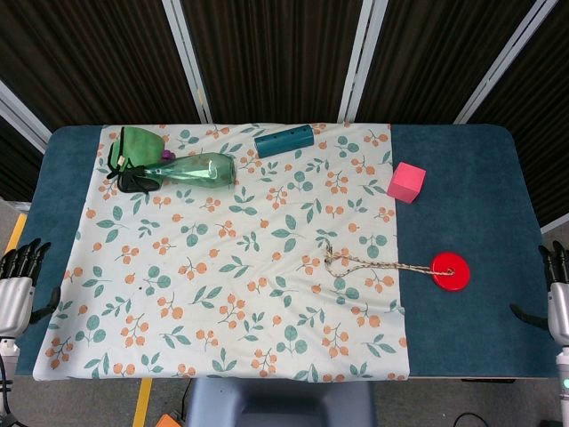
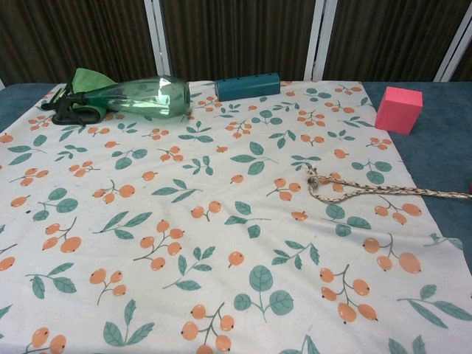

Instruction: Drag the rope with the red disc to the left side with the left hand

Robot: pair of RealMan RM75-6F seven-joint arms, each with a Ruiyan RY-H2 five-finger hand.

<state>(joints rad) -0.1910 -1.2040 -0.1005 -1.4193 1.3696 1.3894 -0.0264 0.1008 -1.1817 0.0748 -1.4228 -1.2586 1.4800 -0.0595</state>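
Note:
A red disc (image 1: 450, 269) lies on the blue table at the right, just off the floral cloth. A braided rope (image 1: 373, 263) runs from it leftward onto the cloth and ends in a small loop. In the chest view the rope (image 2: 369, 192) crosses the cloth's right side; the disc is out of frame there. My left hand (image 1: 18, 277) hangs at the table's left edge, fingers apart, holding nothing. My right hand (image 1: 556, 289) sits at the right edge, also empty with fingers apart. Both are far from the rope.
A green spray bottle (image 1: 182, 168) lies on its side at the cloth's back left. A teal cylinder (image 1: 284, 141) rests at the back middle. A pink cube (image 1: 406, 181) stands at the cloth's right border. The floral cloth (image 1: 222, 294) covers most of the table.

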